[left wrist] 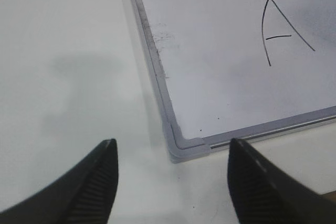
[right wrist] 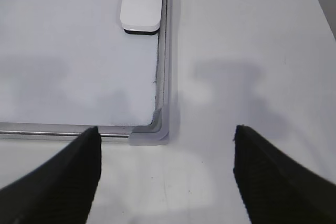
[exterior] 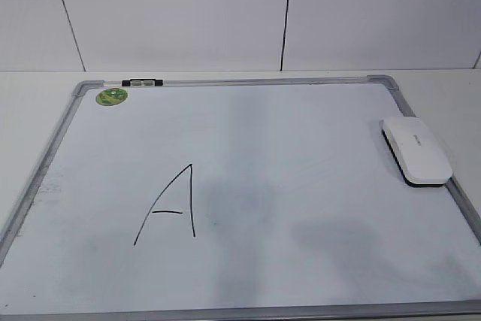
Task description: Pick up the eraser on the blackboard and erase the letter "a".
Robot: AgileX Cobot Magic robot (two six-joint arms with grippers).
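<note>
The white eraser point(exterior: 415, 150) lies on the blackboard point(exterior: 301, 133) against its right frame; it also shows in the right wrist view point(right wrist: 142, 2). No small lowercase "a" shows in any view. A large angular capital "A" point(exterior: 169, 208) is drawn in black at the board's lower left, and it also shows in the left wrist view point(left wrist: 283, 35). My left gripper point(left wrist: 173, 142) is open and empty over the table by the board's near left corner. My right gripper point(right wrist: 166, 128) is open and empty by the near right corner. Neither gripper shows in the exterior view.
A round green sticker point(exterior: 111, 96) sits at the board's far left corner. A small black-and-silver clip point(exterior: 141, 81) is on the far frame. White table point(left wrist: 63, 77) surrounds the board, with a white panelled wall behind. Grey smudges mark the board surface.
</note>
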